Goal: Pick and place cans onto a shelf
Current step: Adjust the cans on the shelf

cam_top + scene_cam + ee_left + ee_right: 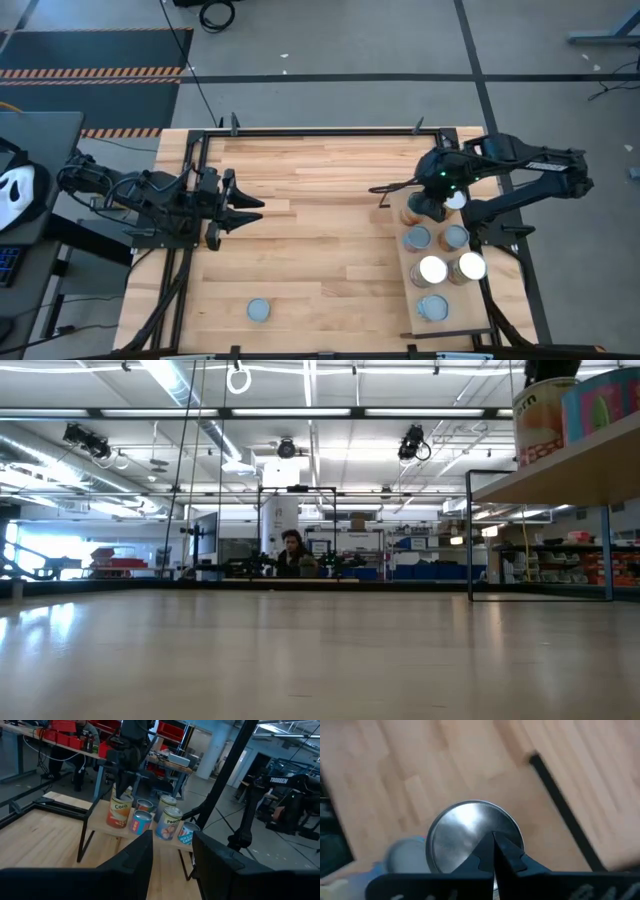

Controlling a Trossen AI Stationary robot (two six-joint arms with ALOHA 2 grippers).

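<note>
Labels "Corn" [120, 810] and "Peaches" [169, 823] face the left gripper's [172, 855] part-open, empty jaws; right gripper's [495, 851] jaws shut.

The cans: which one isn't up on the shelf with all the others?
The lone silver-grey can standing on the slatted tabletop, near its front edge on the left arm's side. All the other cans are grouped together on the shelf at the right.

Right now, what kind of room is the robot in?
Probably a big robot lab or workshop. There are long ceiling lights overhead, a person sitting at a desk far behind the table, and red storage bins on racks. The cans on the shelf look like a practice setup.
</note>
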